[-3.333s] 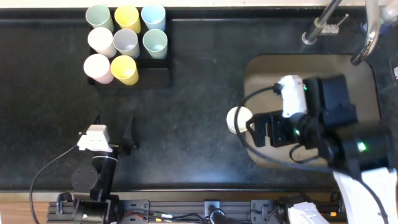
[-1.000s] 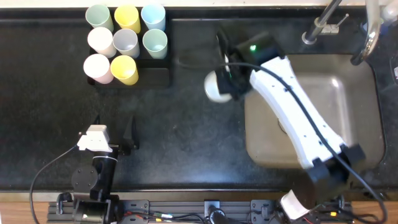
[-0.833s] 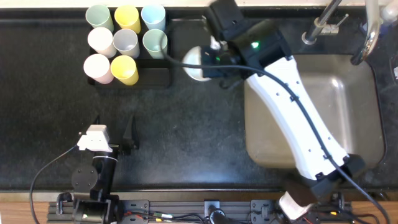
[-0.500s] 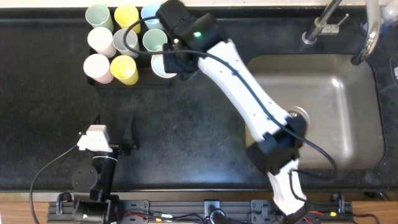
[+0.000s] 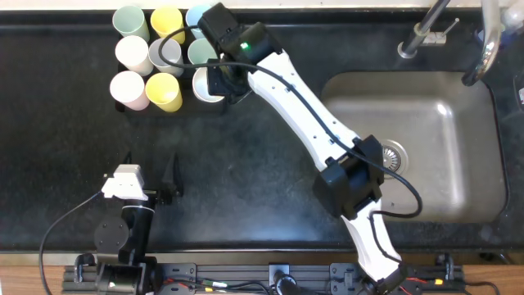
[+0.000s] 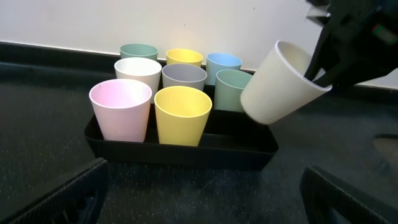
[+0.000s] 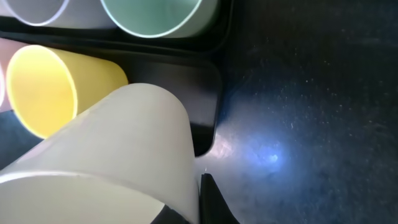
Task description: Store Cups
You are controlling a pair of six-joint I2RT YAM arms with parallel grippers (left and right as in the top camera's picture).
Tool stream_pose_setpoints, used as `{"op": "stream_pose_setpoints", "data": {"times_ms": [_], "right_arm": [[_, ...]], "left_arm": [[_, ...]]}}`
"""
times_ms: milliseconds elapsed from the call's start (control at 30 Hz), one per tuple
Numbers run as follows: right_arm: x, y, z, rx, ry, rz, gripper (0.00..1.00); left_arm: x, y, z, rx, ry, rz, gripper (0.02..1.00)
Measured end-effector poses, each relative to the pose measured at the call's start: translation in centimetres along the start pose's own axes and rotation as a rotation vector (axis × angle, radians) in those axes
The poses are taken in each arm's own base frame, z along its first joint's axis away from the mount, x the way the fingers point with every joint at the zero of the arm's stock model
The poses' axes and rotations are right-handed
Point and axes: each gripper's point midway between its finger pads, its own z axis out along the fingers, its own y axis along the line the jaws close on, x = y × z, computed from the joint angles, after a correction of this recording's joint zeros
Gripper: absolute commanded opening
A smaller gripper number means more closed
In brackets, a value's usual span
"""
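White cup [image 5: 206, 84] in my right pincer [image 5: 225, 82], over the tray [image 5: 209, 105].
Right pincer clamped on the cup's rim, one finger inside the mouth. The cup hangs tilted, clear of the tray, above its vacant corner slot just beside the yellow cup [image 5: 164, 92]; eight cups stand upright in the tray. My left pincer [image 5: 150, 160] is spread wide, holding nothing, well apart from the tray.
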Motion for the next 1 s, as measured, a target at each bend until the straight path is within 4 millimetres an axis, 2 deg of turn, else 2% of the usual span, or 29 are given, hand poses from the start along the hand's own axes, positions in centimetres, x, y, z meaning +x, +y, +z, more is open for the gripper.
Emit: {"op": "stream_pose_setpoints", "data": {"times_ms": [733, 1000], "right_arm": [[0.7, -1.3, 6.6, 0.057, 0.073, 0.032, 0.056], [0.3, -1.3, 6.8, 0.064, 0.052, 0.033, 0.121]], "left_arm": [[0.0, 0.0, 0.0, 0.000, 0.000, 0.000, 1.000], [0.0, 0.0, 0.0, 0.000, 0.000, 0.000, 1.000]]}}
